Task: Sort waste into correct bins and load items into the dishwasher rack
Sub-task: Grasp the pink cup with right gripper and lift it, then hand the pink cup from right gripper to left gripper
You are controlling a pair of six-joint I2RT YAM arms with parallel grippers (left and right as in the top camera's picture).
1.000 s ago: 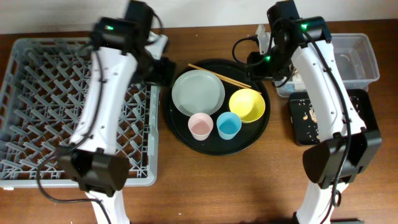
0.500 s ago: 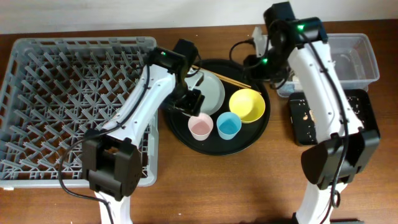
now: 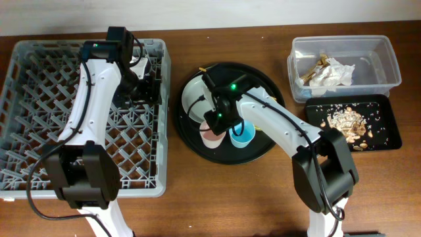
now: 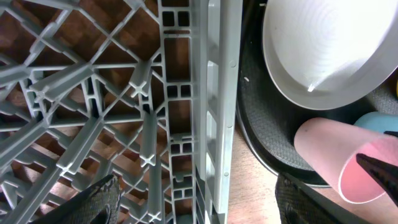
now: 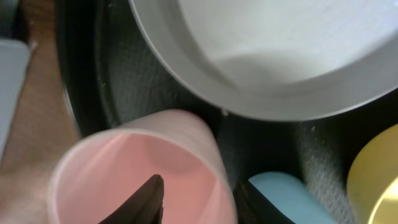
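While the left gripper point(image 4: 200, 195) hangs over the right wall of the grey dishwasher rack point(image 3: 39, 131) with its jaws spread wide and nothing between them, the work goes on further right, on the round black tray point(image 3: 227, 153). There the pale plate point(image 4: 323, 50) lies at the tray's left, with the small pink cup point(image 5: 124, 162) just in front of it. The right gripper point(image 5: 200, 199) is down on that cup: one finger is inside the mouth and the other outside the wall, so the jaws straddle the rim. A gap shows between the inner finger and the wall, so I judge them released, not yet pinching.

The step in hand looks like picking up the pink cup for the rack. To do it well, close gently on the thin wall and lift straight up before swinging left. The blue cup point(image 3: 245, 136) stands just beside it and the plate's edge is close, so any sideways drag would knock them. The cup is light and smooth and could swing in a one-wall pinch. The yellow bowl point(image 5: 376, 171) sits beyond the blue cup.

Further right, crumpled napkins point(image 3: 332, 71) lie in the clear tub point(image 3: 388, 62), and brown scraps point(image 3: 345, 120) lie in the black rectangular tray point(image 3: 388, 135).

No brand, label or writing can be read anywhere.
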